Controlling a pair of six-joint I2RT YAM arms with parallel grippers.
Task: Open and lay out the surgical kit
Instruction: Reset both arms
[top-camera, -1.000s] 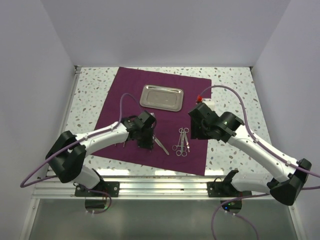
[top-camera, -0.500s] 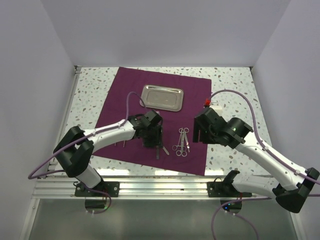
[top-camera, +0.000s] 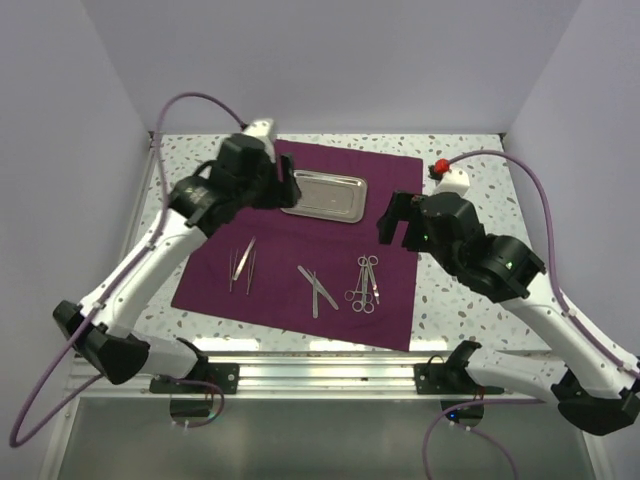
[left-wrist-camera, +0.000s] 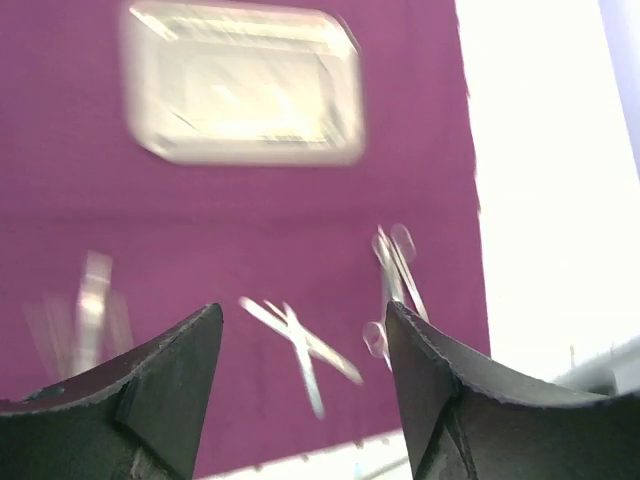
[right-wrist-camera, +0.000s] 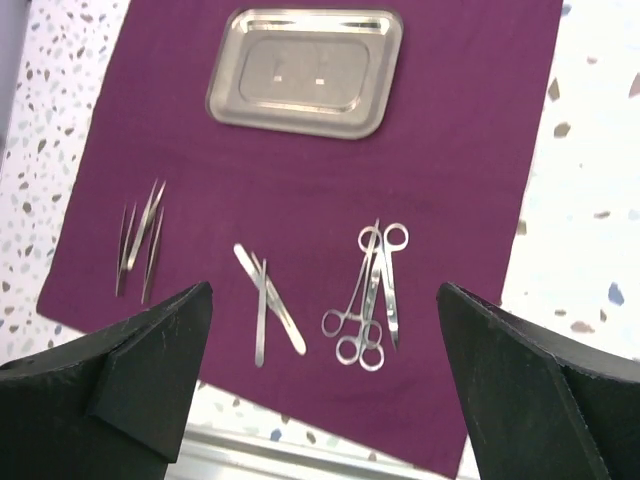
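The surgical kit lies spread out: a maroon cloth (top-camera: 300, 240) (left-wrist-camera: 250, 220) (right-wrist-camera: 460, 140) flat on the table, with the steel tray (top-camera: 322, 194) (left-wrist-camera: 245, 85) (right-wrist-camera: 305, 72) at its far side. On the cloth rest tweezers (top-camera: 243, 265) (right-wrist-camera: 140, 238), two crossed flat instruments (top-camera: 317, 288) (left-wrist-camera: 300, 345) (right-wrist-camera: 265, 300) and a bunch of scissors and forceps (top-camera: 365, 284) (left-wrist-camera: 395, 275) (right-wrist-camera: 370, 285). My left gripper (top-camera: 284, 186) (left-wrist-camera: 303, 312) hangs open, high by the tray's left end, holding nothing. My right gripper (top-camera: 397, 230) (right-wrist-camera: 325, 290) is wide open above the cloth's right edge, also holding nothing.
Speckled white tabletop (top-camera: 470, 200) shows around the cloth, bounded by white walls on three sides. A metal rail (top-camera: 320, 350) runs along the near edge. Purple cables loop off both arms.
My left gripper let go of the crossed instruments, opened, and swung up and back to the tray's left end. My right gripper opened wider and lifted higher.
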